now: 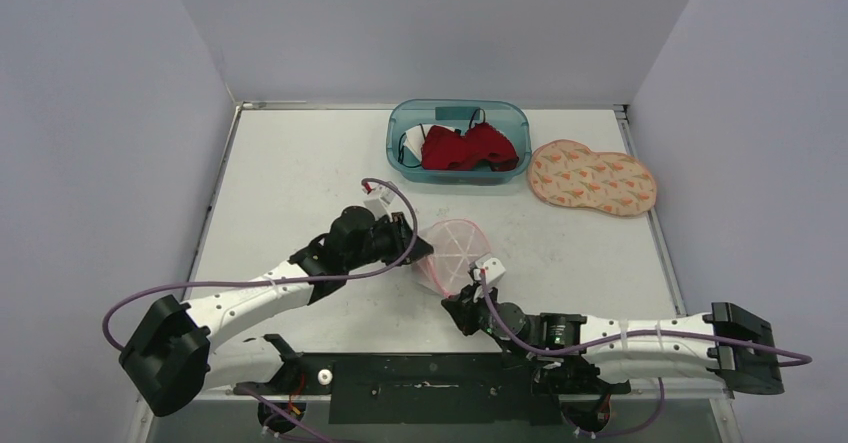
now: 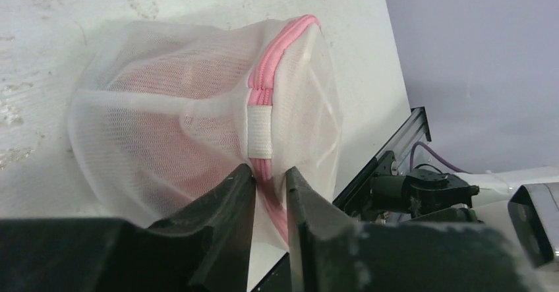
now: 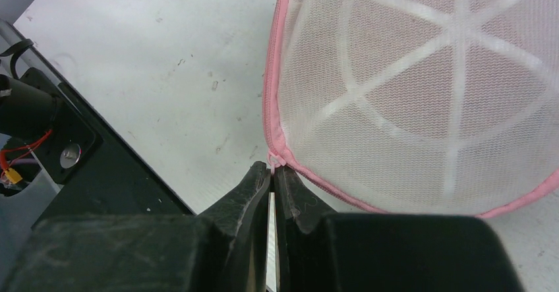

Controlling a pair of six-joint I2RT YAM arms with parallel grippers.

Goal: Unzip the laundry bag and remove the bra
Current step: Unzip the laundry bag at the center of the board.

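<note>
The laundry bag (image 1: 455, 253) is a round white mesh pouch with a pink zipper, lying mid-table between both arms. My left gripper (image 1: 412, 246) is at its left edge. In the left wrist view, the left gripper (image 2: 270, 173) is nearly closed on the pink zipper seam (image 2: 264, 101), just below a white tab. My right gripper (image 1: 453, 301) is at the bag's near edge. In the right wrist view, the right gripper (image 3: 273, 168) is shut on the small pink zipper pull (image 3: 276, 159). The bra shows only as a pink blur (image 2: 165, 127) through the mesh.
A teal bin (image 1: 400, 153) at the back holds a red garment (image 1: 470, 148) and white items. A peach patterned pad (image 1: 590, 176) lies to its right. The black base rail (image 1: 430, 373) runs along the near table edge. Grey walls close three sides.
</note>
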